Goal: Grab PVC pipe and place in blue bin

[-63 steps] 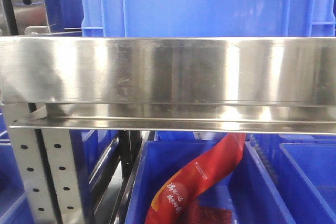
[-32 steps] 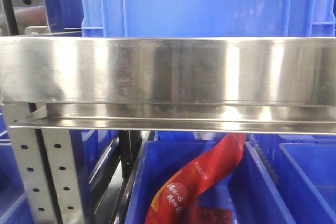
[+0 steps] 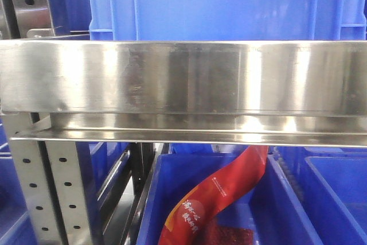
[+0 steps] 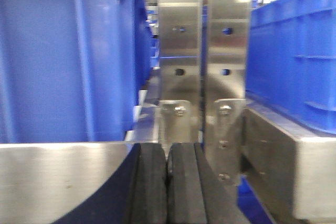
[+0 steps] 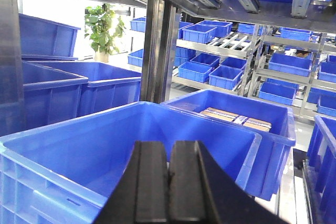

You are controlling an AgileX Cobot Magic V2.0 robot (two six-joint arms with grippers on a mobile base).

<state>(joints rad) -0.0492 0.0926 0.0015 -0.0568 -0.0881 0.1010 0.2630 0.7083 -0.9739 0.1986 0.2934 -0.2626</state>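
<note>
No PVC pipe shows in any view. My right gripper (image 5: 168, 174) is shut with nothing between its black pads, and it hangs over the near rim of a large blue bin (image 5: 63, 145) whose inside looks bare. My left gripper (image 4: 167, 174) is also shut and holds nothing. It sits close behind a steel shelf rail (image 4: 58, 174), pointing at two perforated steel uprights (image 4: 202, 51) between blue bins. Neither gripper appears in the exterior view.
A wide steel shelf beam (image 3: 183, 78) fills the exterior view, with a blue crate (image 3: 229, 4) above. Below it a blue bin (image 3: 155, 199) holds a red packet (image 3: 221, 196). Behind the right gripper another bin (image 5: 278, 119) holds cardboard boxes (image 5: 236, 119). More bins line racks beyond.
</note>
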